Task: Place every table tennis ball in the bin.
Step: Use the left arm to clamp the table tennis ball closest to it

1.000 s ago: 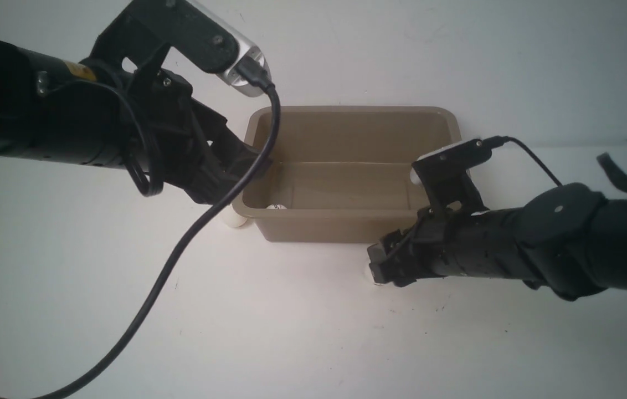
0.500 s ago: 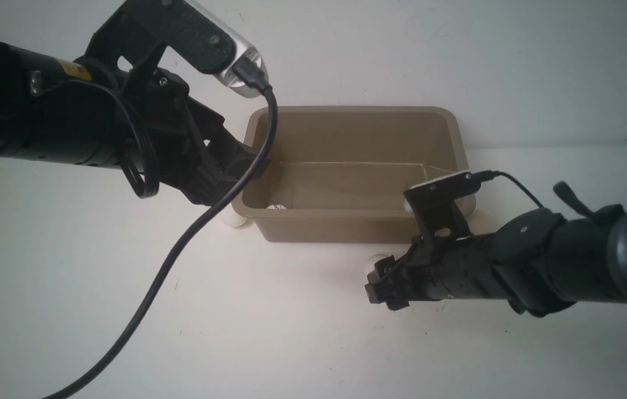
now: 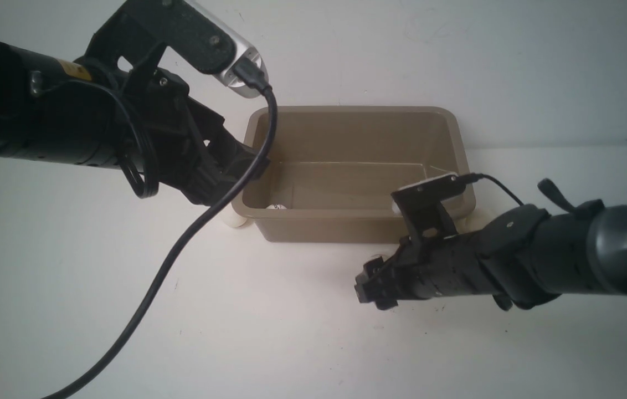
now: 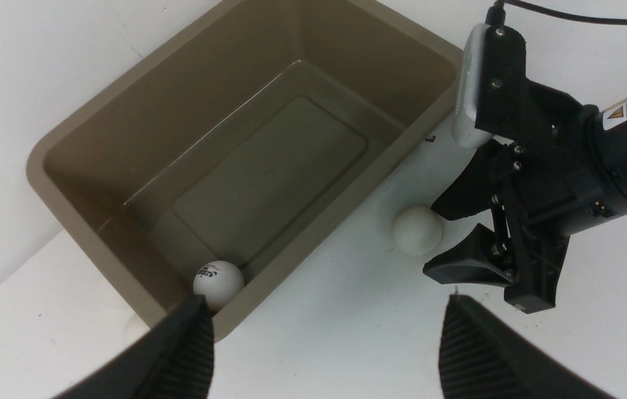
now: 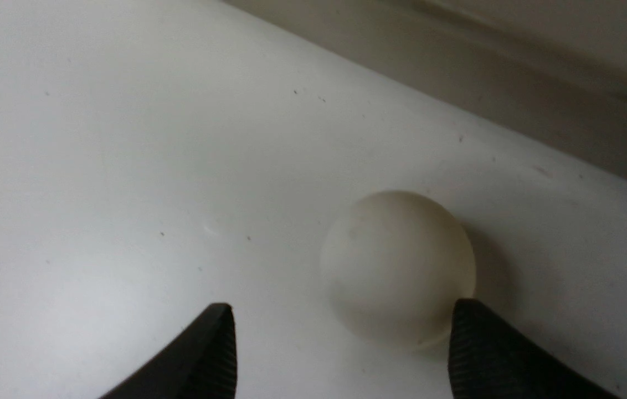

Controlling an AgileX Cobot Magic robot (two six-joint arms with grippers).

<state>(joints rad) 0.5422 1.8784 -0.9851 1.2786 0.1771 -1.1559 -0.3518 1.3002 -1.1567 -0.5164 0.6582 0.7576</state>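
Spotter: Your right arm has swung lower and toward the robot's left since a second ago. Your left arm has barely shifted.

Second: Agreed. Your right gripper (image 4: 430, 238) stands with its jaws apart, holding nothing. A plain table tennis ball (image 4: 417, 230) lies on the white table (image 3: 236, 332) right at its fingertips, near the front wall of the taupe bin (image 3: 335, 233).

Spotter: From your right wrist, that ball sits between the two tips, nearer one of them. Whether it touches that tip, I cannot tell.

Second: Your left gripper (image 4: 324, 302) hangs spread wide and empty above the bin's near left corner. A logo-printed ball (image 4: 217, 284) rests on the floor inside that corner. A third ball (image 3: 234, 219) lies on the table outside, against the same corner.
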